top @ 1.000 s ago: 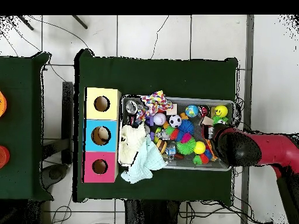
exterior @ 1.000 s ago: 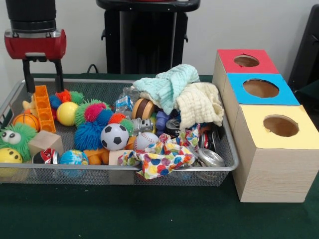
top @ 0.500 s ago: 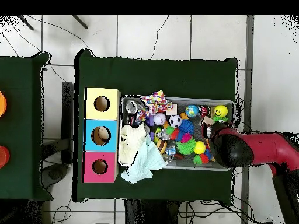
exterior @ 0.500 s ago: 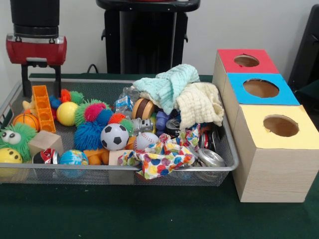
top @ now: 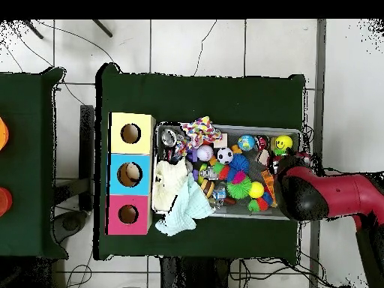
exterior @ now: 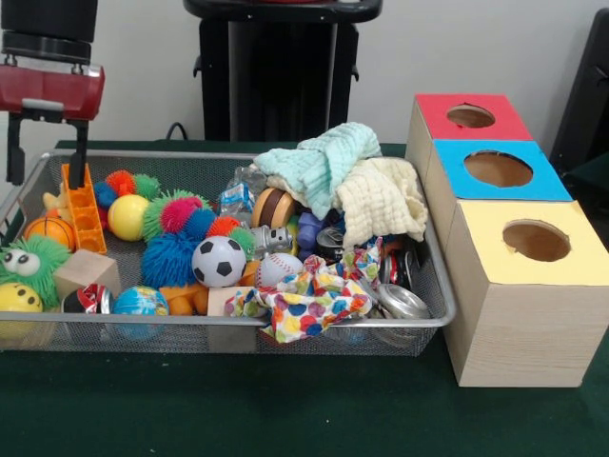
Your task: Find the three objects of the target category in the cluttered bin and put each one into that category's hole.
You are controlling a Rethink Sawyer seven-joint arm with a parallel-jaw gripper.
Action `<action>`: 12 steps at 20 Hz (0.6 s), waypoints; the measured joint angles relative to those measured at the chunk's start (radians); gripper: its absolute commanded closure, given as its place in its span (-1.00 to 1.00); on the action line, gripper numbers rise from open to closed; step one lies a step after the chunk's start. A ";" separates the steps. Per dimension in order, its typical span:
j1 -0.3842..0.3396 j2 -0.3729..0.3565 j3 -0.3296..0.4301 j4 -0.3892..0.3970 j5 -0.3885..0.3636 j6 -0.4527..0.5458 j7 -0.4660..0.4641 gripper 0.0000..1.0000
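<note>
The wire mesh bin is full of mixed toys, cloths and cans; it also shows in the overhead view. My gripper hangs open and empty over the bin's far left corner, fingers pointing down, just above the rim. In the overhead view the arm's black head hides it. A pale tan soft toy peeks out behind an orange block. An orange soft shape lies partly under a blue fuzzy ball. No third plush shows.
Three boxes stand right of the bin, with red, blue and yellow hole tops. A green googly-eyed ball, soccer ball, pale cloths and patterned cloth fill the bin. The pedestal stands behind.
My gripper has drifted left in the front view, from over the orange block toward the bin's far left corner. It stays open and empty. The toys have not moved.
</note>
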 measured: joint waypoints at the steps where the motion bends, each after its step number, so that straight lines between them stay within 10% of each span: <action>1: -0.001 -0.001 -0.001 0.000 0.000 -0.008 0.000 -1.00; 12: 0.015 0.006 -0.047 0.002 -0.016 -0.078 0.000 -1.00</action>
